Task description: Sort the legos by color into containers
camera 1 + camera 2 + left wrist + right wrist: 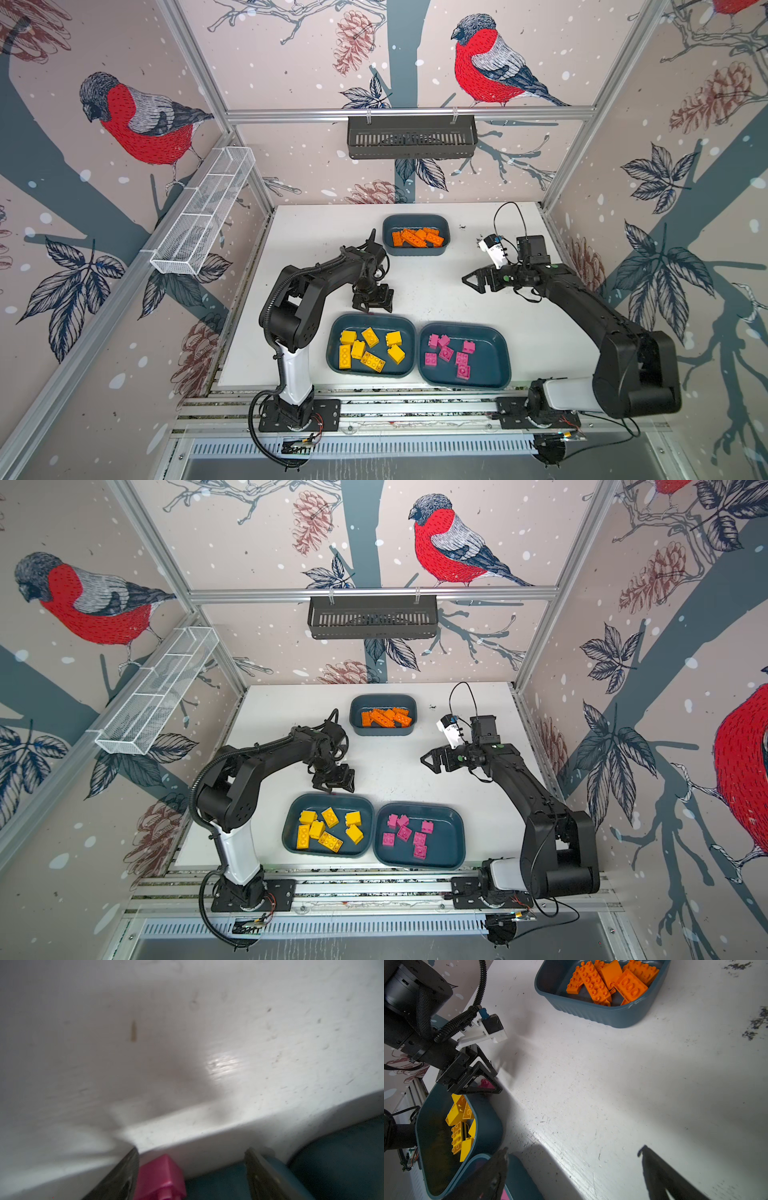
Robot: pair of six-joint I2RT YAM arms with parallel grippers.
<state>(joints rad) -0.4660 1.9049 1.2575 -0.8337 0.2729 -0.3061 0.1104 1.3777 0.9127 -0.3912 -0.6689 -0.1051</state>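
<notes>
Nearly done: orange legos [415,237], yellow legos [358,349], pink legos [445,353] sorted in tubs [415,217]. Seemingly last pink brick [161,1178], frame bottom, between my left jaws, unclenched. Right jaws wide, empty.

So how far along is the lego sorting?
Mostly done: orange bricks lie in the far tub, yellow bricks in the near-left tub, pink bricks in the near-right tub. In hand: one more pink brick sits between the left gripper's open jaws, at the near-left tub's far rim. Left: moving it into the near-right tub. The right gripper is open, empty.
</notes>
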